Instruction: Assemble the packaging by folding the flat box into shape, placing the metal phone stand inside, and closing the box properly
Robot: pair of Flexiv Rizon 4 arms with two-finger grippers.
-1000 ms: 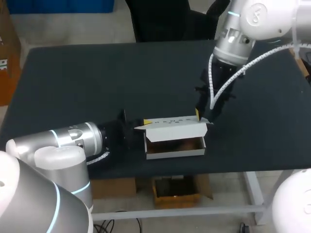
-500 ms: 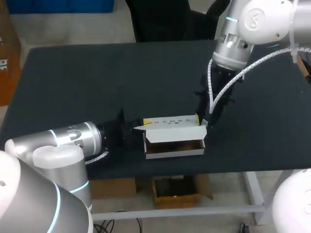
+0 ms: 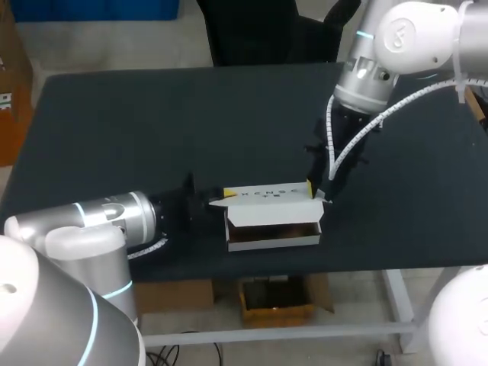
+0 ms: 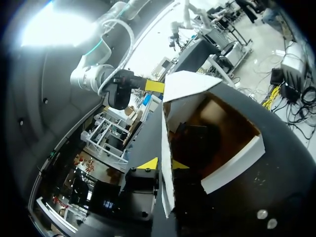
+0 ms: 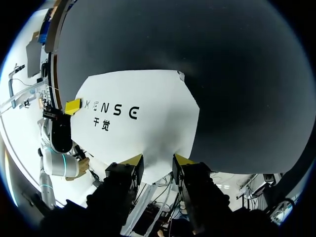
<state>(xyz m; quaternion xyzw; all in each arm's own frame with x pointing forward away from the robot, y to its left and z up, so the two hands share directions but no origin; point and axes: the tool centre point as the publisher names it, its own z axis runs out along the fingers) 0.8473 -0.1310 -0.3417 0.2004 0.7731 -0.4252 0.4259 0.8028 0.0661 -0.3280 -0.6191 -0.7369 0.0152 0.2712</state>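
The white box (image 3: 273, 239) stands open near the table's front edge, its lid (image 3: 267, 192) raised along the back. A dark object (image 4: 190, 143), apparently the phone stand, lies in its brown inside. My left gripper (image 3: 221, 200) is at the lid's left end. In the left wrist view its yellow tips (image 4: 165, 164) sit close on both sides of the thin lid edge (image 4: 165, 148). My right gripper (image 3: 316, 191) comes down on the lid's right end. In the right wrist view the white lid (image 5: 138, 113) fills the gap between its two fingers (image 5: 158, 163).
The black table (image 3: 152, 114) spreads wide behind and to both sides of the box. Its front edge (image 3: 305, 271) runs just below the box. My left arm (image 3: 114, 221) lies low along the front left.
My right arm has come down slightly at the lid's right end. The left arm has drawn back a little to the left. The box has stayed in place.
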